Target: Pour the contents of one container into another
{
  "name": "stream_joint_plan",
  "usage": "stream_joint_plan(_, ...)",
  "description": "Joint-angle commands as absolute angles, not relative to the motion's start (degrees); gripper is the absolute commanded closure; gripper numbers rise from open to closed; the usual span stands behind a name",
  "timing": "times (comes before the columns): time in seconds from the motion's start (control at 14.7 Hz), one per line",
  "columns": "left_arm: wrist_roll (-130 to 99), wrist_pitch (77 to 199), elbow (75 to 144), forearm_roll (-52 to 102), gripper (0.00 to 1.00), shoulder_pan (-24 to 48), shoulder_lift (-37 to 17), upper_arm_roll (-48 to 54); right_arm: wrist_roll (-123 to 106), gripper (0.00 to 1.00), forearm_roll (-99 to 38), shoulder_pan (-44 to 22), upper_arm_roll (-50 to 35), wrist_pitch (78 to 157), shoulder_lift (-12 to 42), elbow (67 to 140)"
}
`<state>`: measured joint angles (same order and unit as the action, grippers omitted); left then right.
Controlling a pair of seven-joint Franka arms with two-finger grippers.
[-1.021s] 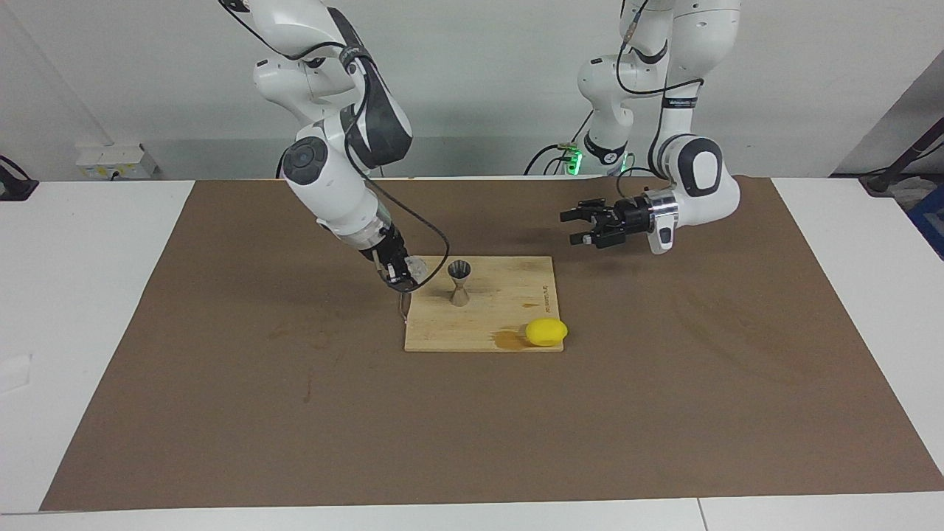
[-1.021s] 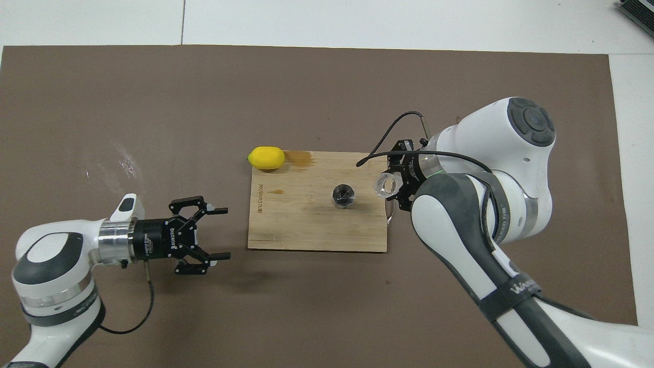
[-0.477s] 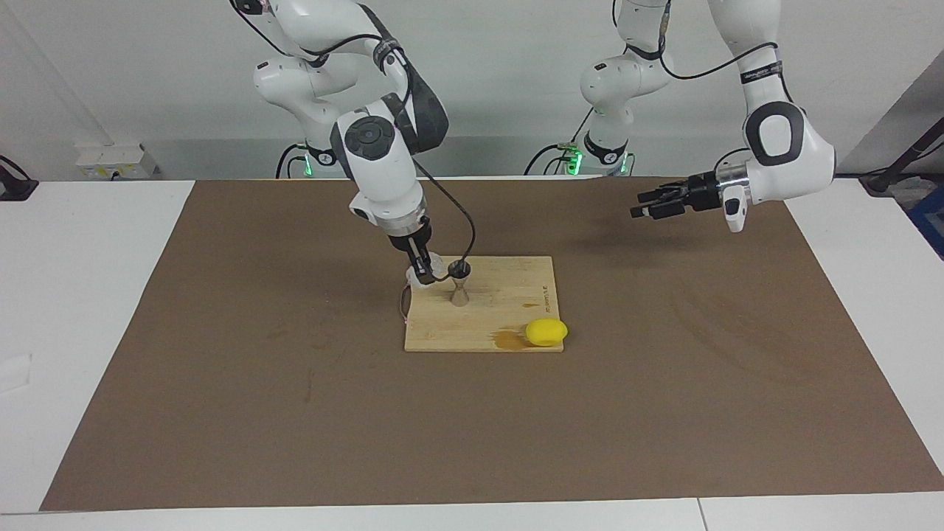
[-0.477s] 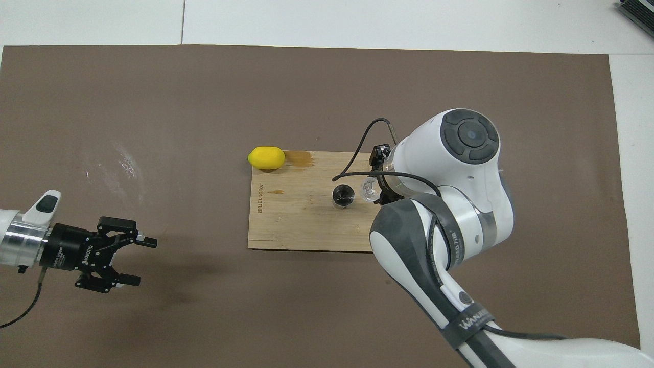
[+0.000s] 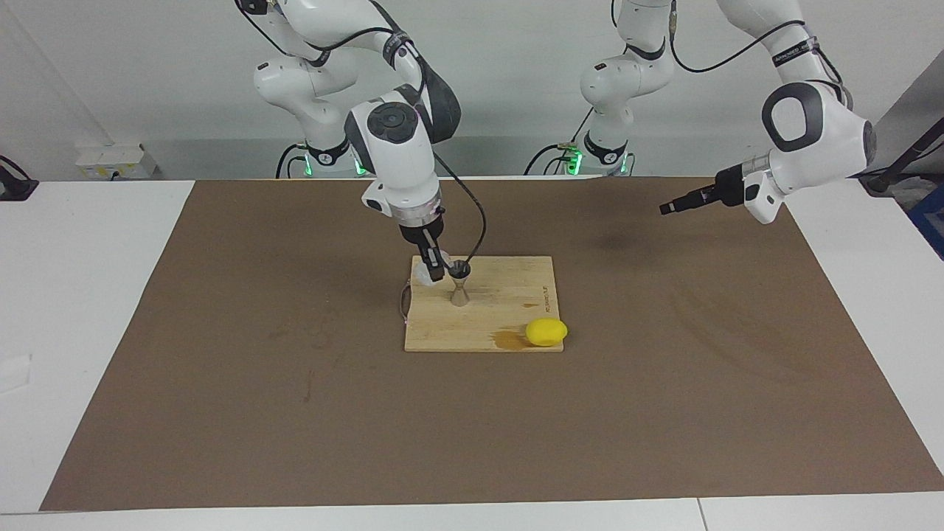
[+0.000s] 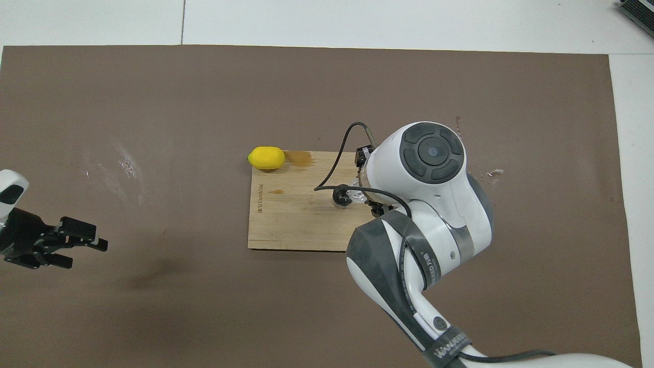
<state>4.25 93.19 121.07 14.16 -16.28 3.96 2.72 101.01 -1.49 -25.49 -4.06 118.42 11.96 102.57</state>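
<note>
You're looking at a white surface point(image 5: 96, 310) with a large brown mat point(image 5: 664, 383) spread over most of it. A plain pale wall point(image 5: 516, 88) rises at the robots' end of that mat. Against the wall, past the mat's corner toward the right arm's end, sits a white socket box point(image 5: 110, 158). Light is even, shadows on the mat faint
</note>
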Motion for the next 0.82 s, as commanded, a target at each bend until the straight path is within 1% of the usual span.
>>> stream_joint_plan(0.0,9.14,95.89,119.62,7.31,0.0,-15.47,5.26,2.99,103.01,1.0,1.84,-25.93,-4.13,117.6,12.74,101.16)
stream_joint_plan(0.14,9.32,98.68,119.71,3.0,0.0,-13.28,6.67,2.99,103.01,1.0,3.07,-25.93,-4.13,117.16,12.74,101.07)
stream_joint_plan(0.34,9.32,103.61,119.18,2.99,0.0,-10.56,7.38,3.52,102.83,1.0,2.81,-25.84,-4.13,117.07,12.83,101.07)
stream_joint_plan(0.48,9.49,106.5,118.3,2.99,0.0,-8.36,7.21,3.43,102.83,1.0,2.38,-25.84,-4.13,116.46,12.83,100.99)
stream_joint_plan(0.61,9.32,111.86,118.3,2.46,0.0,-6.86,6.59,3.43,102.92,1.0,2.29,-25.84,-4.13,116.46,12.83,100.99)
stream_joint_plan(0.75,9.23,111.28,118.04,2.29,0.0,-6.77,6.59,3.34,102.92,1.0,2.2,-25.84,-4.13,116.46,12.75,100.99)
